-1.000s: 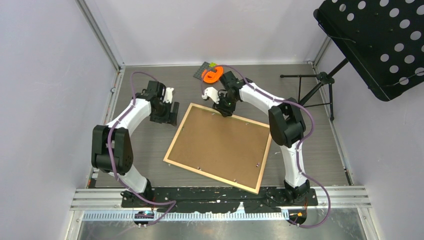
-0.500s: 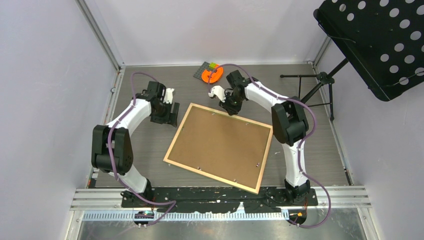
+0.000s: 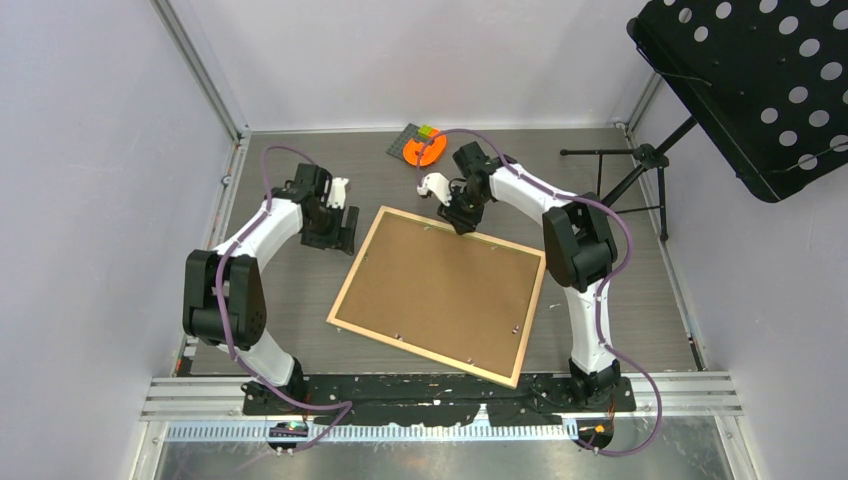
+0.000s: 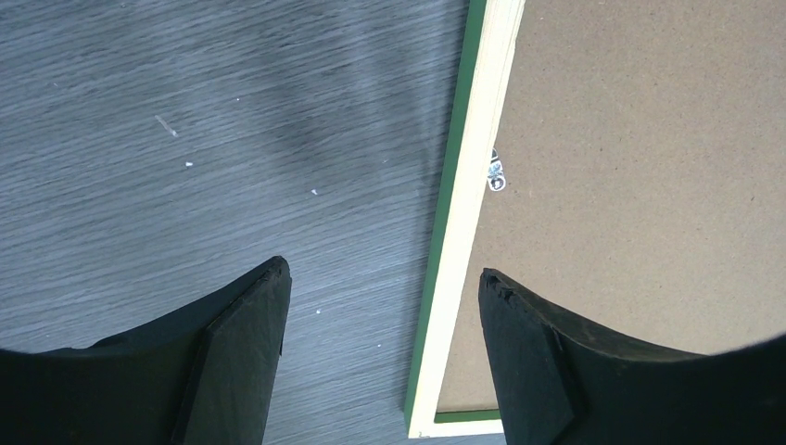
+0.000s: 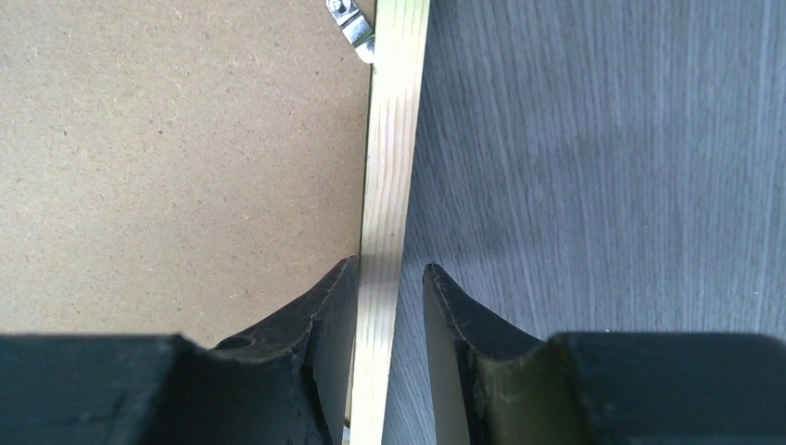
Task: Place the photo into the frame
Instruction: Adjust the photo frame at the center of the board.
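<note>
Frame lies flat mid-tabletop, back side up: pale wood rails on top, green showing on the outer edge, so the front prob faces down. Brown board sits in the opening, metal tabs at the rail. Photo not in view, can't tell if it's under the board. Long axis runs along the far/near rails, roughly L-R across the tabletop, skewed so the left end sits farther back than the right. R gripper straddles the far rail near its middle, one finger on the board side, one on the tabletop side. Fingers are close to the rail, but can't tell if they actually clamp it. L gripper hangs over the left rail toward its far end, fingers wide apart, holding nothing. Handling, my read: frame is light and stiff but big and thin-railed, so a single pinch near a corner will let it pivot or twist. Better to take a rail mid-length, or opposite rails w/ both arms. Rail is narrow and smooth, may slip. Photo is paper, so expect it floppy and easy to crease; take it by an edge.
</note>
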Motion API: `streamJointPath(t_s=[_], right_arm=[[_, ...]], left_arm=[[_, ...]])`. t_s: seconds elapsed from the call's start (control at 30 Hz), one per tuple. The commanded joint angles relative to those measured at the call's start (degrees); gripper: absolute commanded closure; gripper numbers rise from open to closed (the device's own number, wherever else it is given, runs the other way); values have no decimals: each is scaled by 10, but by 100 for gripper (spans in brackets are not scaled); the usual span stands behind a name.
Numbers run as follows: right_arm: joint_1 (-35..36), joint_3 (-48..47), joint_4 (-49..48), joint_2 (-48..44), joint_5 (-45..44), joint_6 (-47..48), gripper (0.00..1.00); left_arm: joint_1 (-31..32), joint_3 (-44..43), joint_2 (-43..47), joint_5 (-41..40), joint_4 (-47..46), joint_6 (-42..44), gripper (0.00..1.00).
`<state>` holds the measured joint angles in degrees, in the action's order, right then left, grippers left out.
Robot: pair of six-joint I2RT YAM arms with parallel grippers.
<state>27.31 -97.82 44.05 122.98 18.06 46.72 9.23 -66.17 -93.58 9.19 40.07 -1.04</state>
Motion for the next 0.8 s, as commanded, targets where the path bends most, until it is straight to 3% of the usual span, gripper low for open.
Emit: streamJointPath(t_s=[0.0,0.23,0.5,0.77], right_arm=[[1,7,4,-31,15,-3,61],[1,11,-1,-19,11,-3,61],[4,-51,29,23,33,-14,92],[48,-163,51,70,34,-22,94]], left_arm=[[-4,1,11,13,-10,3,27],[-8,2,12,13,-10,5,27],[-36,1,11,29,5,7,24],[-67,5,30,30,26,33,18]])
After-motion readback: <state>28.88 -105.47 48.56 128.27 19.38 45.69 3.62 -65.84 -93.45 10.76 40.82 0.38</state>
